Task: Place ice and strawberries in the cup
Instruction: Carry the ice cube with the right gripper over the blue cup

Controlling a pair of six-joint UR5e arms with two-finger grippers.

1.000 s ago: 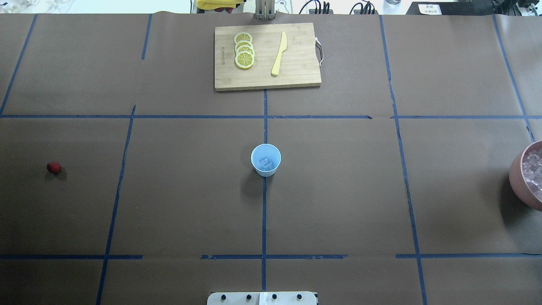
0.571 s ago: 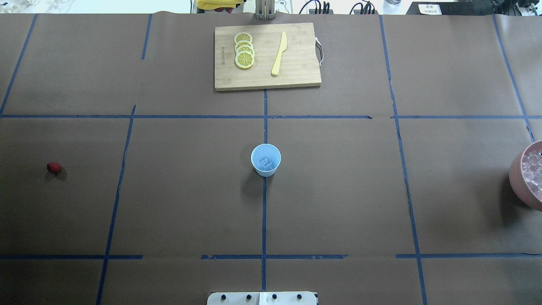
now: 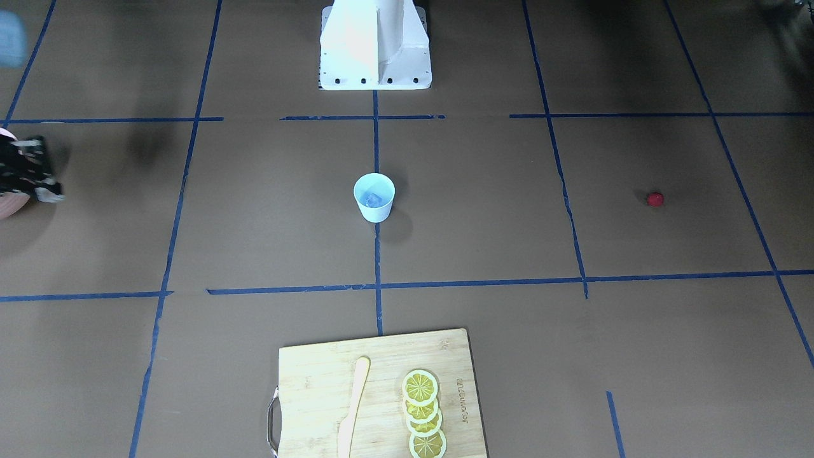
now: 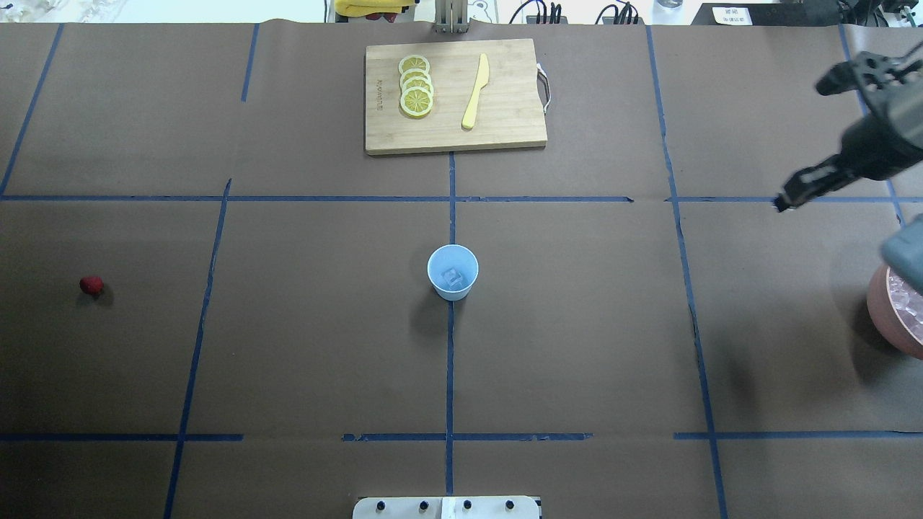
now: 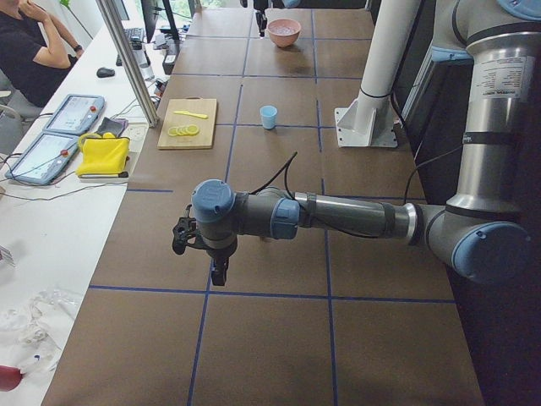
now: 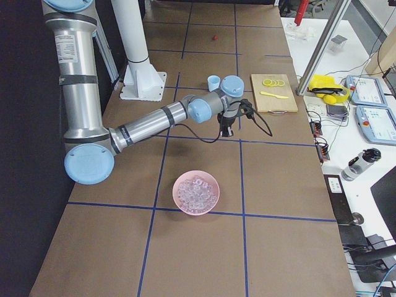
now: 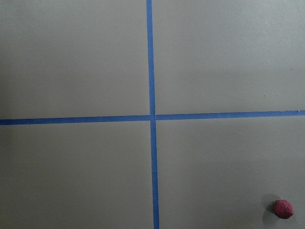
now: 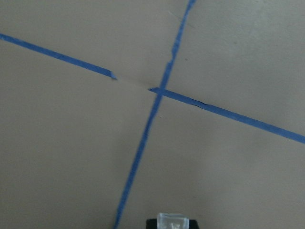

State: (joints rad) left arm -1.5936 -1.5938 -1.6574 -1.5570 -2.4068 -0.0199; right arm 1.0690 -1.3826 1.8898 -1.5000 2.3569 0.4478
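Desk (image 4: 577,346) nearest my base: brown paper w/ blue tape lines. My L pincer (image 5: 217,272) hangs over the desk's left end, pointing down; can't tell whether it's apart or together. Strawberry (image 4: 91,285) lies alone on that left part, well apart from the cup (image 4: 453,293), and shows low in the right corner of my L wrist cam. Cup stands upright at centre on a tape line, w/ one cube (image 4: 452,276) inside. Pink bowl (image 4: 881,317) at the R edge holds an ice heap (image 6: 197,190). Bit further out, btw bowl and cup, my R pincer (image 4: 786,200) is in the air near a tape crossing, clamped on an ice cube (image 8: 171,222). Furthest: cutting board (image 4: 454,137) w/ four overlapping lemon slices (image 4: 416,86) and a yellow knife (image 4: 476,90) beside them.
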